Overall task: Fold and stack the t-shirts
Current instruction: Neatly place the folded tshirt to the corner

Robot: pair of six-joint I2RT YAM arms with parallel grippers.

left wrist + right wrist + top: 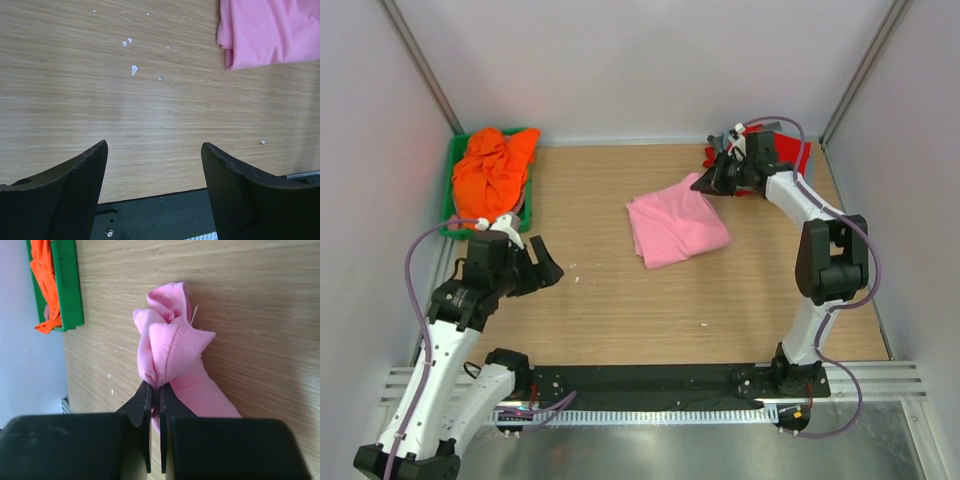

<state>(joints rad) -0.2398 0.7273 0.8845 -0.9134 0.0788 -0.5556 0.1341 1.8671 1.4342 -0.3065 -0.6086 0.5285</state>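
A light pink t-shirt point(675, 228), folded, lies mid-table; it also shows in the left wrist view point(270, 30). My right gripper point(707, 182) is shut on its far corner and holds that corner bunched up off the table point(172, 345), with the jaws point(155, 386) pinching the hem. A bright orange t-shirt point(492, 170) is heaped in a green bin point(448, 195) at the back left. Red and grey t-shirts point(792, 150) lie at the back right, partly hidden by the right arm. My left gripper point(546, 272) is open and empty over bare wood point(155, 145), left of the pink shirt.
The green bin point(67, 285) with the orange cloth point(42, 280) shows at the right wrist view's top left. Small white crumbs point(134, 70) lie on the wood. White walls enclose the table on three sides. A black base rail point(650, 385) runs along the near edge.
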